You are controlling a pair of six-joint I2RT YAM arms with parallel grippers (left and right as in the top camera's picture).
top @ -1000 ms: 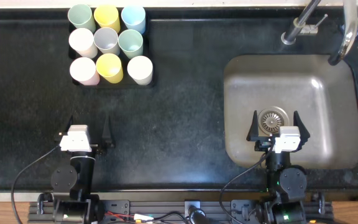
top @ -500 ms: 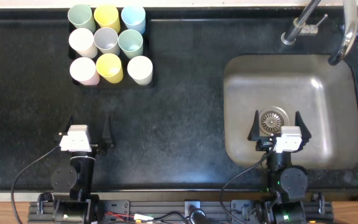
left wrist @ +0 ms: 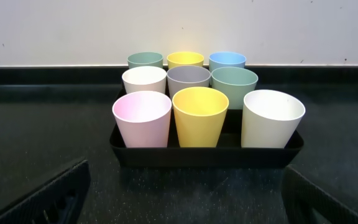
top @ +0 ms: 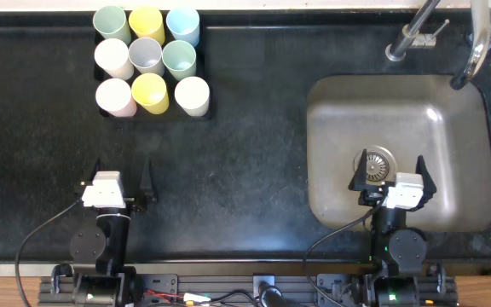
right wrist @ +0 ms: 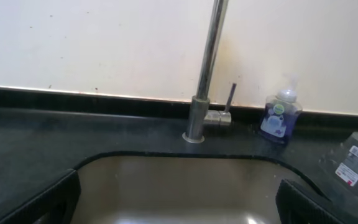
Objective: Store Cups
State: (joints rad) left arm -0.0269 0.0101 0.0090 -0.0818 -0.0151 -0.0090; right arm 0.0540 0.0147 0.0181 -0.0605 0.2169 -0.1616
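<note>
Left gripper (top: pixel 120 176) spread open, well short of 9 cups (left wrist: pixel 200 116) packed close in tray (left wrist: pixel 204 156); right gripper (top: pixel 391 171) open over sink (top: pixel 450 111). Risk: wide jaws clipping neighbours and toppling them when reaching for 1 cup.

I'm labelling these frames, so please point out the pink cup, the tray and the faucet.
pink cup (left wrist: pixel 142 124), left wrist view, on its front wall.
tray (left wrist: pixel 207 156), left wrist view, on its front wall.
faucet (right wrist: pixel 196 118), right wrist view, on its lower column.
</note>
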